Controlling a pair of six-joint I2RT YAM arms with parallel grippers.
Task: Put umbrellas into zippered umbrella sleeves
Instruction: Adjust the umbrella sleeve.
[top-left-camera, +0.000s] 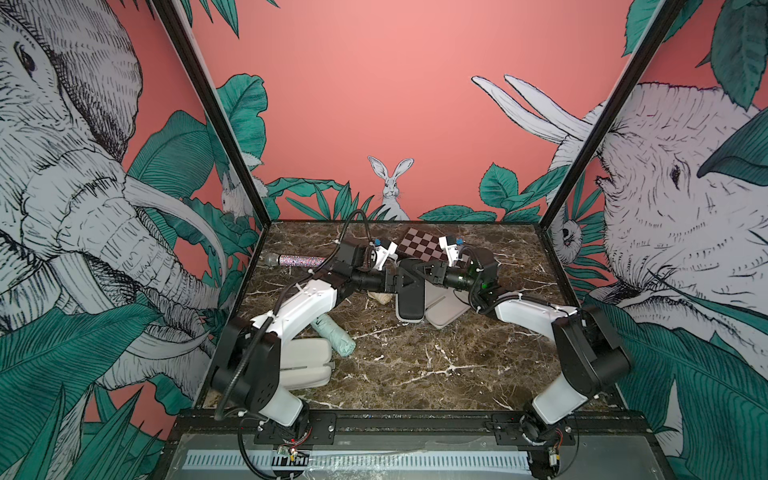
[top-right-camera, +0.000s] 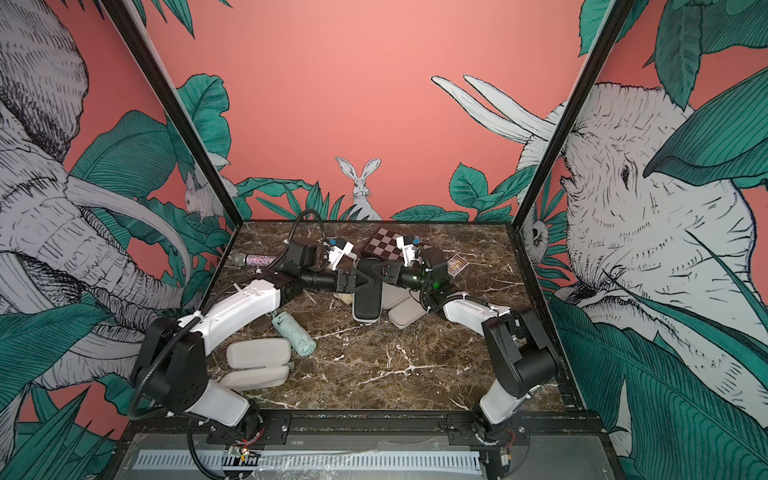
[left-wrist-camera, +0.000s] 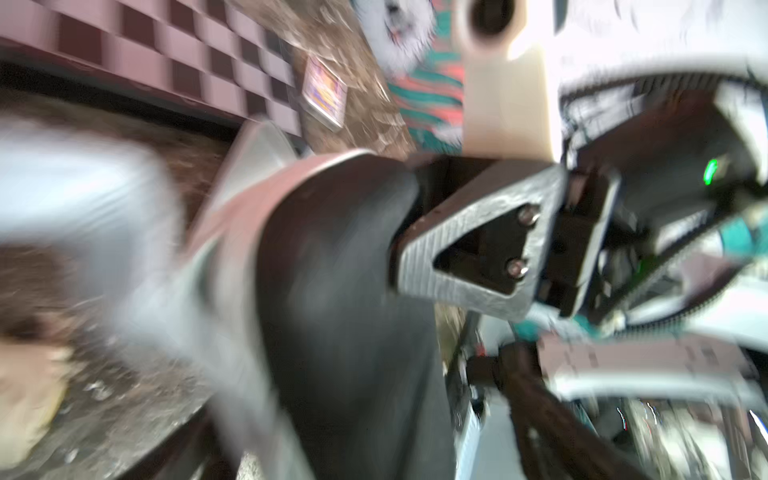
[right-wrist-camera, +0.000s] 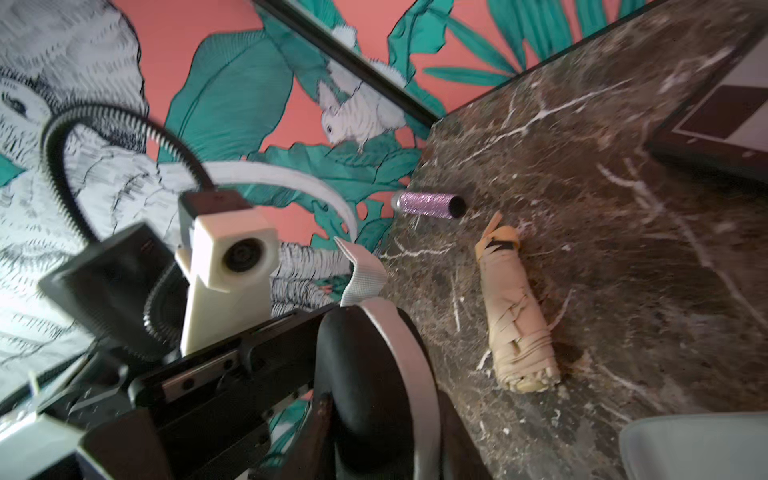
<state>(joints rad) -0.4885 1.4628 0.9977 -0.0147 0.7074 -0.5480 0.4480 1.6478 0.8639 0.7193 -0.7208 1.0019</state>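
Two lie unsleeved on the surface (top-left-camera: 415, 374), the mint umbrella (top-left-camera: 334, 334) and the tan umbrella (right-wrist-camera: 517, 324); your left gripper (top-left-camera: 401, 284) is wide open at the black sleeve while your right gripper (top-left-camera: 424, 274) clamps it.

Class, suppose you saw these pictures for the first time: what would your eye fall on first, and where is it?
First, the two robot arms, left arm and right arm, meeting over a black zip case at the middle of the marble table. Next, a mint green folded umbrella lying near the left arm's base, beside a pale open case. A glittery microphone lies further back on the left.
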